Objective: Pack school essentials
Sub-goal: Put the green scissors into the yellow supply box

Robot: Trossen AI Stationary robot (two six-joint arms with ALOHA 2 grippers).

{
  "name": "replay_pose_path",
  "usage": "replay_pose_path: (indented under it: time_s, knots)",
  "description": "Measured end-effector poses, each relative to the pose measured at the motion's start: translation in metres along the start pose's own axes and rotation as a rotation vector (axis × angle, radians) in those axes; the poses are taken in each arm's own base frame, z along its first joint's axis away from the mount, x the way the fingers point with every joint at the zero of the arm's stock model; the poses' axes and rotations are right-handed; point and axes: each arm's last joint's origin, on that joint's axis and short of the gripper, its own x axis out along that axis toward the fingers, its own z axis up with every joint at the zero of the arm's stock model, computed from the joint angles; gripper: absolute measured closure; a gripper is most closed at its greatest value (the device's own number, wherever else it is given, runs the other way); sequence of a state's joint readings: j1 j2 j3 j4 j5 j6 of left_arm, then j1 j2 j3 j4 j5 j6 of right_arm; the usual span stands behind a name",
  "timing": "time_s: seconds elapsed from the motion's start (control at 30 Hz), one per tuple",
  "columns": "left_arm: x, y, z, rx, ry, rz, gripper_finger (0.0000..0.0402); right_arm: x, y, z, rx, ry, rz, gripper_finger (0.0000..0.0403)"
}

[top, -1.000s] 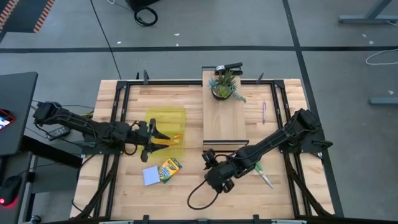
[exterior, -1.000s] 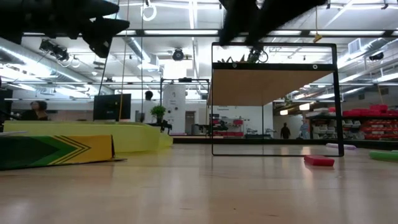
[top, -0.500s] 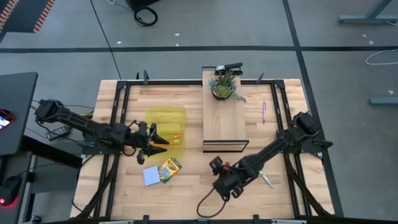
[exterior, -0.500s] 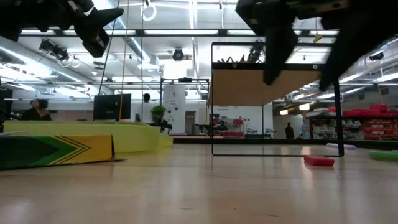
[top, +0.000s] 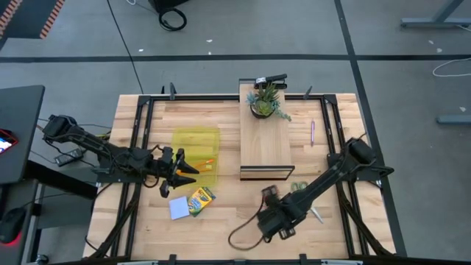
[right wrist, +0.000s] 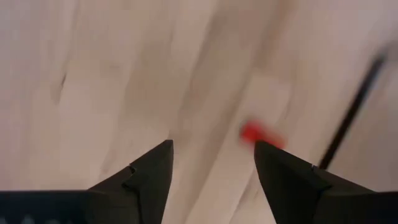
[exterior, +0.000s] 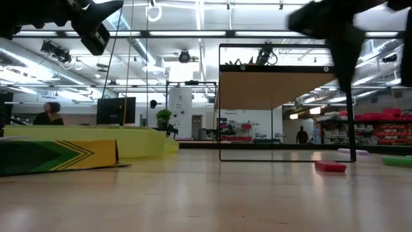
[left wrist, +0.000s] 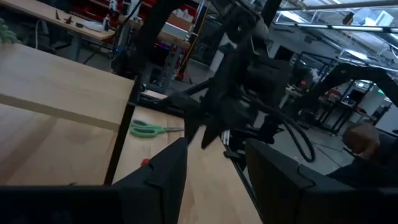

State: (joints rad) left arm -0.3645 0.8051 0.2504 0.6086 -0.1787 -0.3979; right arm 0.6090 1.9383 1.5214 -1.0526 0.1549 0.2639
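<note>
1. The counter [top: 221, 118] is pale wood in a black frame, standing on a grey floor [top: 294, 29] crossed by dark lines.
2. A black cable coil [top: 173, 18] lies on the floor beyond the counter's far edge.
3. Beside the counter's left edge stands a dark desk [top: 18, 129].
4. Across the counter, the low view shows a hall with long ceiling lights [exterior: 193, 33], red shelving [exterior: 380, 132] and a dark monitor [exterior: 116, 111].
5. Near that monitor sits a person [exterior: 48, 115]; another stands far off [exterior: 300, 135].
</note>
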Motion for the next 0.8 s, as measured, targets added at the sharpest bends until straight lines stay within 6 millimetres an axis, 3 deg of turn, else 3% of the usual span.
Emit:
replay_pose_path:
  time_s: [0.13,0.4,0.63,0.8]
  knots:
    - [0.000,0.000,0.000,-0.002,0.000,0.002,0.0230,-0.015,-0.004,-0.025,0.187,0.037,-0.001,0.0184]
    - [0.000,0.001,-0.002,-0.020,0.021,0.011,0.0230,-0.023,-0.017,-0.099,0.543,-0.027,-0.027,0.0196]
    - [0.000,0.001,-0.002,0.021,0.019,0.013,0.0230,-0.007,-0.028,-0.155,0.937,-0.037,-0.064,0.0196]
    - [0.000,0.001,-0.002,0.021,0.016,0.017,0.0230,0.011,-0.028,-0.167,1.036,0.001,-0.140,0.0196]
